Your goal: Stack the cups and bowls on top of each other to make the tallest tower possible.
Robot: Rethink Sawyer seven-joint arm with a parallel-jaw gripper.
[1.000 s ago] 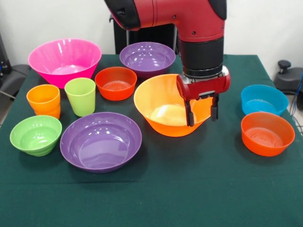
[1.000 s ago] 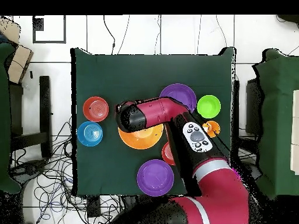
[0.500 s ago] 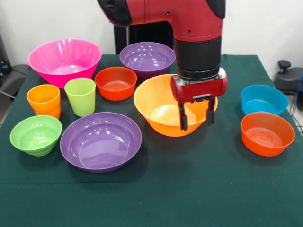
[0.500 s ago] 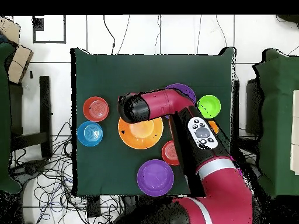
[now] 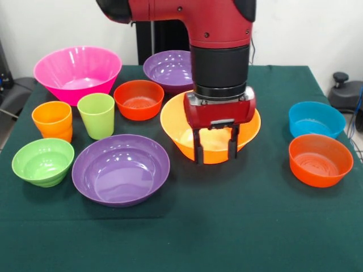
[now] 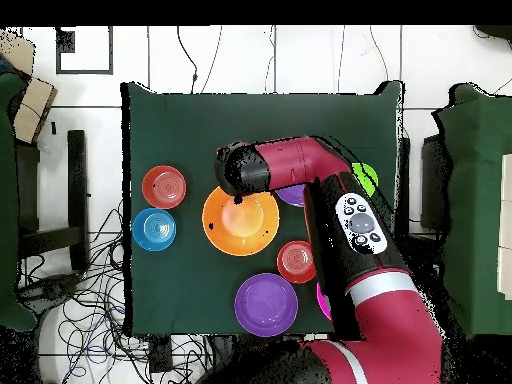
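Green cloth table (image 5: 238, 226); bowls all separate, no tower yet. Left: pink bowl (image 5: 77, 72), cups, purple bowl (image 5: 121, 169). Centre: gripper (image 5: 215, 152), jaws parted and empty, hanging at the near rim of the yellow-orange bowl (image 5: 176, 122); that bowl lies just behind them.

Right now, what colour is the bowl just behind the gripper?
Yellow-orange bowl, just behind the open gripper; clearest in the front view.
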